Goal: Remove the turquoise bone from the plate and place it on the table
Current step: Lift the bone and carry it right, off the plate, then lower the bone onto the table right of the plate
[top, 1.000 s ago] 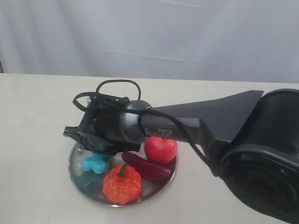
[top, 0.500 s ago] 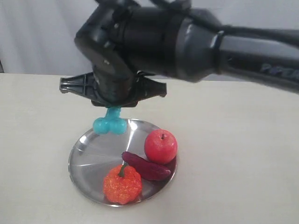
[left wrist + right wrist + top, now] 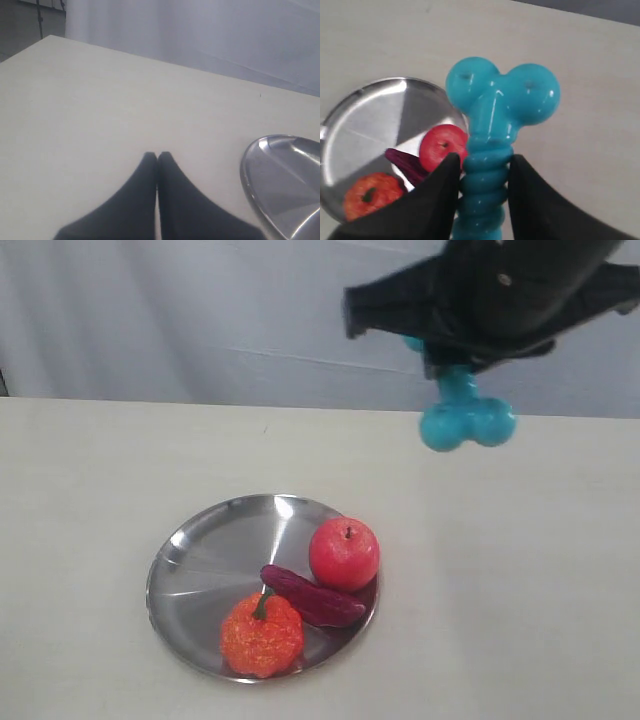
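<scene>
The turquoise bone (image 3: 465, 418) hangs knob-down in the air, high above the table (image 3: 520, 570) and to the right of the plate (image 3: 205, 560). My right gripper (image 3: 452, 368) is shut on its ribbed shaft (image 3: 485, 185), one dark finger on each side. The silver plate (image 3: 365, 125) lies below and to one side in the right wrist view. My left gripper (image 3: 158, 156) rests low over bare tabletop with its fingers pressed together, the plate's rim (image 3: 250, 175) beside it. The left gripper does not show in the exterior view.
On the plate lie a red apple (image 3: 344, 552), a dark purple chili (image 3: 312, 596) and an orange pumpkin toy (image 3: 261, 633). A pale curtain (image 3: 200, 310) hangs behind the table's far edge.
My right gripper has lifted the bone off the plate and carried it up and to the right, from over the plate's left side to well past its right rim.
</scene>
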You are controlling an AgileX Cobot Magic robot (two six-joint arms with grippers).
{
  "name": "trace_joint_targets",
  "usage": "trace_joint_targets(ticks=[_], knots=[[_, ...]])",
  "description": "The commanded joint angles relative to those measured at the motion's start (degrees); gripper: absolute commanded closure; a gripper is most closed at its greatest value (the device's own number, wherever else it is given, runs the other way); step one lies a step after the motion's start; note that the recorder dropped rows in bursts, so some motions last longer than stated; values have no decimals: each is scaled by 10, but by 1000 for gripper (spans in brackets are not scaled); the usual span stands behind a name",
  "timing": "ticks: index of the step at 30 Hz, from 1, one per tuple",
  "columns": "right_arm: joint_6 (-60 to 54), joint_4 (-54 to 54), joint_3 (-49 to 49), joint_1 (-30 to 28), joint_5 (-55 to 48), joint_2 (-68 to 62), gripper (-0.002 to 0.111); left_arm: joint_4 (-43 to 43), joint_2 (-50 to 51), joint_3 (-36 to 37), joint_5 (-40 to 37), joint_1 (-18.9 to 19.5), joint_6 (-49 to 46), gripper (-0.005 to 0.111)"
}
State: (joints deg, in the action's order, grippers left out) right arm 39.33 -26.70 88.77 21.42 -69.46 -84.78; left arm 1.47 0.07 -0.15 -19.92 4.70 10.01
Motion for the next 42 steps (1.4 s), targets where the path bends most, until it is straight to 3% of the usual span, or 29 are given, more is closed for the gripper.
trace_joint_targets(ticks=[1, 6, 11, 28, 42], knots=[[-13, 10, -128, -62, 42, 65, 104, 0, -1, 1, 3, -3, 1, 107], [-14, 52, -308, -146, 239, 79, 104, 0, -1, 1, 3, -3, 1, 107], [-85, 123, -400, -215, 389, 37, 104, 0, -1, 1, 3, -3, 1, 107], [-107, 131, -408, -219, 568, -154, 104, 0, -1, 1, 3, -3, 1, 107], [-107, 131, -388, -219, 588, -202, 104, 0, -1, 1, 3, -3, 1, 107]])
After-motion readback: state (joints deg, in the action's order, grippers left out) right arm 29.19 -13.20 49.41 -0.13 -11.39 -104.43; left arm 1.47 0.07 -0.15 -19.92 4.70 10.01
